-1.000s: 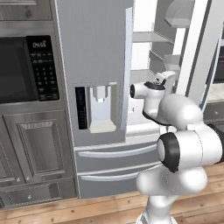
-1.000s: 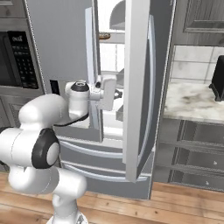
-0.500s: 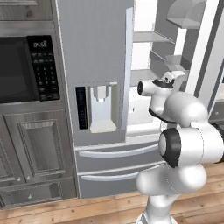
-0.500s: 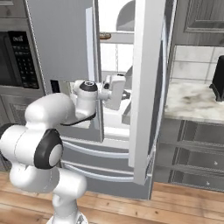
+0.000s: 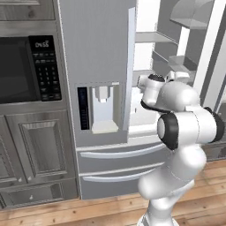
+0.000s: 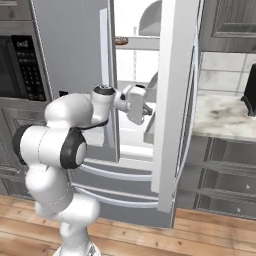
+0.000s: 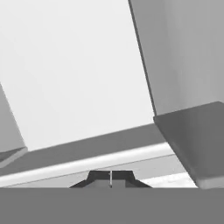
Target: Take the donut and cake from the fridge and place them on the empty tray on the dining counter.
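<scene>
The grey fridge (image 5: 95,53) has its left door shut and its right door (image 6: 175,100) swung open on a white interior. My gripper (image 6: 146,111) reaches into the opening at mid height, close to the inner face of the open door. In the hand view the gripper (image 7: 110,178) is shut with nothing between its tips, facing the white inner face of the open door over a grey bin rim (image 7: 87,159). A small flat tan thing, which looks like the donut (image 6: 122,40), lies on an upper shelf. The cake, the tray and the dining counter are out of view.
A black built-in microwave (image 5: 22,70) sits left of the fridge above grey cabinets. A marble counter (image 6: 225,115) carrying a dark object (image 6: 250,90) stands to the right. A grey door bin (image 7: 197,140) juts out close to my hand, and the fridge drawers (image 5: 119,152) lie below.
My hand has moved right and deeper into the fridge opening. The open right door has swung a little wider. The gripper stayed shut.
</scene>
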Motion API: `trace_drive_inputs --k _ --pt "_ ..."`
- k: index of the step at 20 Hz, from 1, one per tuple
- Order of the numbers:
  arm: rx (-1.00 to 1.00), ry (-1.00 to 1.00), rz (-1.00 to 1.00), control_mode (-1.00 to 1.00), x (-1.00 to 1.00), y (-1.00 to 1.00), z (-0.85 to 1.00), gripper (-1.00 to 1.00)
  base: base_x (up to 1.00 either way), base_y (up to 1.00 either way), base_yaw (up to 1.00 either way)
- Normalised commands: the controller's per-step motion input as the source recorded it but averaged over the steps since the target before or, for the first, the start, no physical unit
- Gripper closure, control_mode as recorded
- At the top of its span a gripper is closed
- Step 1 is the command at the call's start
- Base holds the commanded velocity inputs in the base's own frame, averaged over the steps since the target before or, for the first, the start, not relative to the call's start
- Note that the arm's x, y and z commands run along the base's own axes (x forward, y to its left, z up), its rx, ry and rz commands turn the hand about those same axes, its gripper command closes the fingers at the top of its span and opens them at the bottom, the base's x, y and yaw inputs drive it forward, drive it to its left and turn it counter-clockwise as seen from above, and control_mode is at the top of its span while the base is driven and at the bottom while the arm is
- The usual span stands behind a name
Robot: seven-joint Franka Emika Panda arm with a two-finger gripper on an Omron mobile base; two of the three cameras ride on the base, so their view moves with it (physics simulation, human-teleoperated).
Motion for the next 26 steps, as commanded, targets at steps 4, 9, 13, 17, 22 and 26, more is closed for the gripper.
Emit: trace_drive_inputs --k 4,9,13,17,22,26 --pt "0.18 -0.07 0.0 -1.0 0.88 -1.0 0.0 1.0 0.0 0.0 0.0" --pt "0.21 -0.14 0.01 -1.0 0.56 -1.0 0.0 1.0 0.0 0.0 0.0" --pt "0.18 -0.27 0.01 -1.0 -0.35 -1.0 0.0 1.0 0.0 0.0 0.0" --pt "0.23 -0.1 0.06 -1.0 -0.07 -1.0 0.0 1.0 0.0 0.0 0.0" --pt "0.1 -0.05 0.32 -1.0 -0.16 -0.72 -0.05 1.0 0.0 0.0 0.0" --pt "-0.03 -0.1 0.64 -1.0 -0.65 0.05 -0.15 1.0 0.0 0.0 0.0"
